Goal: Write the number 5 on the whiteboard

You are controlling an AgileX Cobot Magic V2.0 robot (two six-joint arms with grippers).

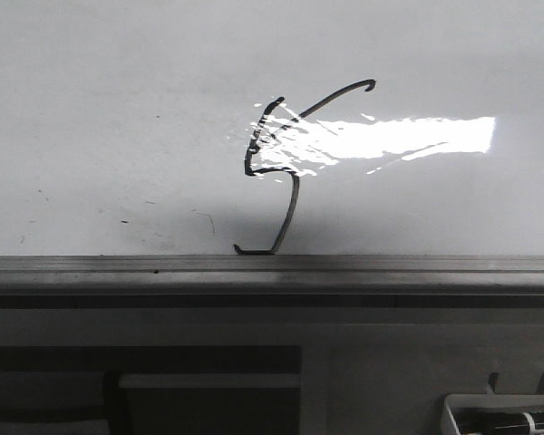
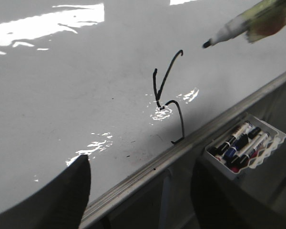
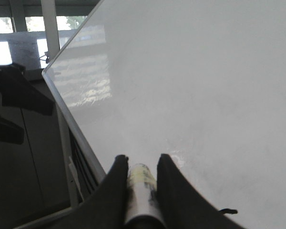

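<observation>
- Right gripper: dark fingers clamped on pale marker barrel, tip lifted clear of glossy white whiteboard — stroke probably finished.
- Thin black wobbly number 5 sits just above grey rail.
- Left gripper: spread wide, empty, watching.

Number 5 on the whiteboard, near its middle, foot just above the rail along the near edge. Glare patch over the figure's upper part and off to the right. Few specks left of the foot. Tray of markers below the rail, to the right, off the board. Marker between the fingers of the right claw, tip apart from the board, off the top stroke's end. Left claw near the rail.
</observation>
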